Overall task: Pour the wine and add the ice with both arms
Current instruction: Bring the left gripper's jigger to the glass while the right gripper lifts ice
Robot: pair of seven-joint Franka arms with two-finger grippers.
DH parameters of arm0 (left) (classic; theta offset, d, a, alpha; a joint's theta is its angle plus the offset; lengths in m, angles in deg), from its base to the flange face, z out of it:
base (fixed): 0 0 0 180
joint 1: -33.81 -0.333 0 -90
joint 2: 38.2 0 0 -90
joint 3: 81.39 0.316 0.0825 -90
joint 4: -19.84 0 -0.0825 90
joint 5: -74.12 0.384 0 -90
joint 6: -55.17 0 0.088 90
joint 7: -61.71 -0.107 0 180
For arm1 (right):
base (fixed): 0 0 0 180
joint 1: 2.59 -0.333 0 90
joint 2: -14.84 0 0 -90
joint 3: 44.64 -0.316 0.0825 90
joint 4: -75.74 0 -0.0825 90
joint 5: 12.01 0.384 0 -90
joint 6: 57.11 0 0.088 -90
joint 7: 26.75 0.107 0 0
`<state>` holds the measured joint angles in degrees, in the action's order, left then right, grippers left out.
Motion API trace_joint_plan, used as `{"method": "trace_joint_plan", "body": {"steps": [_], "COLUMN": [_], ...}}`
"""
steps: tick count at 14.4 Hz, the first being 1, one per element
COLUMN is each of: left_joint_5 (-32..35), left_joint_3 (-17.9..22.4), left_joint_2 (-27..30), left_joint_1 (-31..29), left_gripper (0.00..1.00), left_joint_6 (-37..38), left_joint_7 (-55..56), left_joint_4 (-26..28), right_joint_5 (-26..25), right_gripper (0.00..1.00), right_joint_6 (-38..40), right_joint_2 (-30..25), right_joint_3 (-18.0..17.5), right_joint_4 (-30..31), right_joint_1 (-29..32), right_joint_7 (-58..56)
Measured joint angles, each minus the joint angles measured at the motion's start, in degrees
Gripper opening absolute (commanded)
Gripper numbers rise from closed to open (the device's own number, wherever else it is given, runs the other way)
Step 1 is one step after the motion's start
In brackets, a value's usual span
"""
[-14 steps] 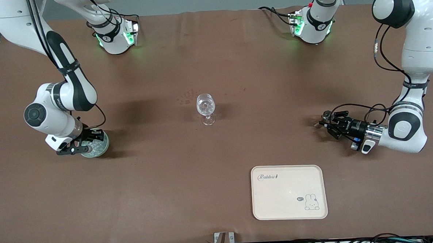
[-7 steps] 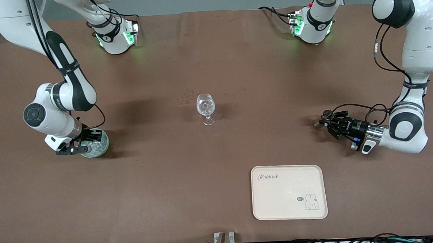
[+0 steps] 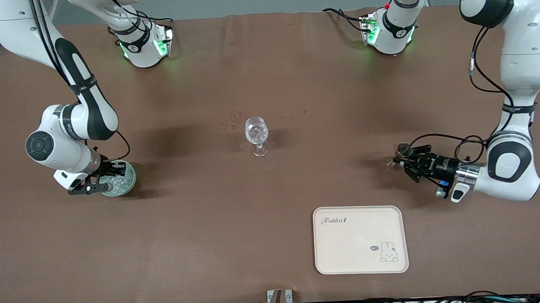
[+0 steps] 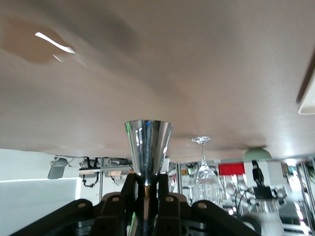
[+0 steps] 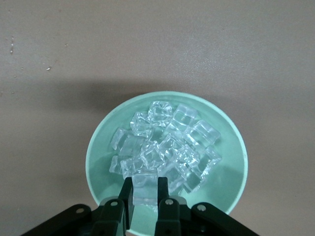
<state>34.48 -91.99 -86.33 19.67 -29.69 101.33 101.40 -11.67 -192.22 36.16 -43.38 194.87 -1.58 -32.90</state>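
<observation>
Ice [image 5: 165, 150] lies heaped in a pale green bowl [image 5: 101, 147] on the brown tabletop [image 3: 267, 78] toward the right arm's end, at about nine o'clock from the stemmed glass [image 3: 256, 135] in the front view. We see the right pincer [image 5: 145, 194] reaching down into that bowl, its two black fingers [image 5: 127, 196] drawn narrow around one clear cube [image 5: 144, 187] at the bowl's edge, while the other cubes sit piled just beside it. At the middle of the tabletop the stemmed glass stands upright with something clear and glinting in its bowl; we cannot tell what. Our left pincer [image 3: 400, 161] hangs low over the tabletop toward the left arm's end, at roughly four o'clock from the glass, and its fingers are closed on the narrow base of a shiny metal cup [image 4: 148, 147], flared mouth pointing away from the wrist. A cream tray [image 3: 361, 257] printed with a rabbit lies nearer to the front camera, at about seven o'clock from the left pincer and well apart from it.
</observation>
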Motion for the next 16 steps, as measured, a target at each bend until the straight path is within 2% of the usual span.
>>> {"method": "trace_joint_plan", "body": {"steps": [2, 5, 8, 10, 16], "left_joint_5": [0.0, -0.98, -5.02, -5.44, -5.59], "left_joint_3": [-0.55, -2.88, -4.91, -7.07, -9.27], "left_joint_2": [1.35, 2.59, 4.96, 6.91, 15.04], "left_joint_1": [1.8, 1.39, 1.49, 2.11, 11.28], "left_gripper": [0.01, 0.01, 0.01, 0.01, 0.01], "left_joint_6": [-0.35, -0.31, -0.3, -0.59, -4.53], "left_joint_7": [2.04, 2.43, 4.18, 8.71, 25.98], "left_joint_4": [0.18, 1.5, 3.77, 4.55, 5.49], "right_joint_5": [0.04, 0.04, 0.05, 0.05, 0.05], "right_gripper": [0.01, 0.01, 0.01, 0.01, 0.01], "right_joint_6": [5.4, 17.5, 26.2, 31.27, 48.03], "right_joint_2": [-0.18, -1.68, -5.61, -8.76, -14.53], "right_joint_3": [0.13, 0.18, 0.19, 0.25, 0.57], "right_joint_4": [-3.88, -13.29, -21.47, -25.44, -38.55], "right_joint_1": [0.17, 0.46, 0.51, 0.79, 2.38], "right_joint_7": [1.74, 7.52, 11.68, 12.43, 12.38]}}
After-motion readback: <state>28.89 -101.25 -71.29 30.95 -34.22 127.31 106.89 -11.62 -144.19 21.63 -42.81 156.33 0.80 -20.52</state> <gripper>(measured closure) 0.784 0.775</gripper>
